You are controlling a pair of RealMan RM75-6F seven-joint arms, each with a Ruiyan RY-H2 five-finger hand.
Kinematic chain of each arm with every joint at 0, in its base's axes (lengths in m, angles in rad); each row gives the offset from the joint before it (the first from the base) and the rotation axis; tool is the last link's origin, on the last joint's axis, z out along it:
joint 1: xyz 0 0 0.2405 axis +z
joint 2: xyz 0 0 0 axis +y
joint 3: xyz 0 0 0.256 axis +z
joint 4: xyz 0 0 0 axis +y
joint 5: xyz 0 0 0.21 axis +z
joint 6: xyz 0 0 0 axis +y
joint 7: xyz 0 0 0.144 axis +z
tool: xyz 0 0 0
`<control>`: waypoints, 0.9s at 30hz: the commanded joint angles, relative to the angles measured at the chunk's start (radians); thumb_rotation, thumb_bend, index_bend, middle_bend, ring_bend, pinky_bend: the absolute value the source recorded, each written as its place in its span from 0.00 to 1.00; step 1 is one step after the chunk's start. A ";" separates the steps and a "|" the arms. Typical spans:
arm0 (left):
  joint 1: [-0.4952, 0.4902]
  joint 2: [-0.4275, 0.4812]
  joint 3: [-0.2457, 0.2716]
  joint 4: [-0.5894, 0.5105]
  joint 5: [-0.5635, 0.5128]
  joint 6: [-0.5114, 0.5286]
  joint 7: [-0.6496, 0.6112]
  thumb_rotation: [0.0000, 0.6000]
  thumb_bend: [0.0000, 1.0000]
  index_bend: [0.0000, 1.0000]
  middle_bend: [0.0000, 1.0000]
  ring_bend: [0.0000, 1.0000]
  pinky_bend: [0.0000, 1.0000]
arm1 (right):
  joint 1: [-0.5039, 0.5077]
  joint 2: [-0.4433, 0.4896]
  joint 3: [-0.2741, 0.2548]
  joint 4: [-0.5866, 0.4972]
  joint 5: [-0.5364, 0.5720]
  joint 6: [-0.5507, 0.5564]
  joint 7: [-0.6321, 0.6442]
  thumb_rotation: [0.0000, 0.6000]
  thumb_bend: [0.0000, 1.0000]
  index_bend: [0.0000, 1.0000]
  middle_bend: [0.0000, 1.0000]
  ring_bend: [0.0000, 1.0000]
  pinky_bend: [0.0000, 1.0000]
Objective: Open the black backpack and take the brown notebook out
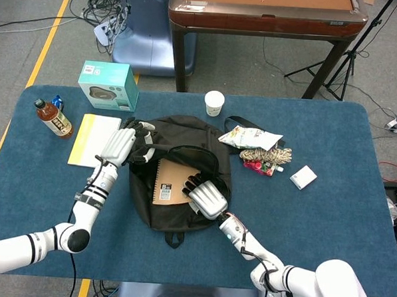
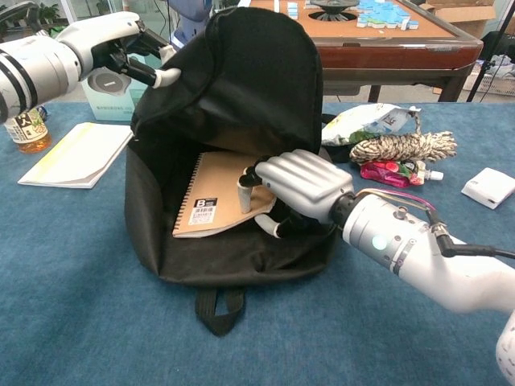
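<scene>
Left hand [image 2: 121, 48]: you are reaching it in from the left, fingers curled and pinching the raised flap of the black backpack [image 2: 233, 88], holding that flap up and away from the opening.

Right hand [image 2: 302, 183]: you are extending it from the lower right, palm down, fingers bent inside the bag's mouth. The fingertips [image 2: 245, 197] are resting on the right edge of the brown notebook [image 2: 217, 201]; whether you are actually gripping it under the cover cannot be told.

Brown notebook: it is lying inside the open backpack, directly under and left of your right fingertips, tilted, spiral-bound along its left side, with a plain kraft-card cover and a small white barcode label near the bottom.

Black backpack: soft matte fabric, rounded outline, lying flat on the blue felt-like table [image 1: 328, 222], a webbing loop at its near end.

Beyond your left fingers: a yellow-edged pad [image 1: 94, 138], teal box [image 1: 108, 85], bottle [image 1: 53, 119].

Beyond your right fingers: snack bag [image 1: 249, 136], coiled rope [image 1: 268, 155], paper cup [image 1: 214, 103], white box [image 1: 303, 176].
</scene>
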 commanded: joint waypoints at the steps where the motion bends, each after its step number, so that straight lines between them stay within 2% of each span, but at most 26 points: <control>1: 0.001 0.001 -0.001 0.002 -0.001 0.000 -0.003 1.00 0.71 0.80 0.27 0.14 0.02 | 0.005 -0.015 0.009 0.017 -0.001 0.013 0.001 1.00 0.53 0.59 0.36 0.22 0.24; 7: 0.006 0.006 -0.006 0.006 -0.004 0.000 -0.015 1.00 0.71 0.79 0.27 0.14 0.02 | 0.009 -0.024 0.019 0.038 -0.013 0.053 0.016 1.00 0.54 0.77 0.44 0.29 0.27; 10: 0.010 0.011 -0.009 0.005 -0.007 -0.002 -0.027 1.00 0.71 0.79 0.27 0.14 0.02 | 0.005 -0.004 0.014 0.018 -0.028 0.078 0.028 1.00 0.55 0.82 0.47 0.32 0.29; 16: 0.021 0.025 -0.007 -0.010 0.002 -0.007 -0.048 1.00 0.71 0.77 0.27 0.14 0.02 | -0.018 0.093 -0.011 -0.099 -0.084 0.158 0.042 1.00 0.55 0.90 0.54 0.39 0.33; 18: 0.026 0.034 -0.004 -0.020 0.011 -0.017 -0.066 1.00 0.69 0.74 0.27 0.13 0.02 | -0.028 0.139 -0.015 -0.161 -0.096 0.179 0.039 1.00 0.55 0.91 0.55 0.40 0.34; 23: 0.033 0.068 0.008 -0.050 0.015 -0.060 -0.087 1.00 0.48 0.44 0.20 0.10 0.02 | -0.051 0.247 -0.017 -0.313 -0.122 0.226 0.015 1.00 0.55 0.94 0.58 0.45 0.38; 25: 0.033 0.079 0.012 -0.061 0.013 -0.066 -0.080 1.00 0.44 0.36 0.18 0.08 0.02 | -0.063 0.293 -0.020 -0.381 -0.127 0.235 0.017 1.00 0.55 0.94 0.59 0.46 0.39; 27: 0.033 0.083 0.013 -0.068 0.008 -0.065 -0.074 1.00 0.42 0.32 0.17 0.08 0.02 | -0.072 0.332 -0.021 -0.443 -0.128 0.244 0.022 1.00 0.55 0.95 0.59 0.47 0.40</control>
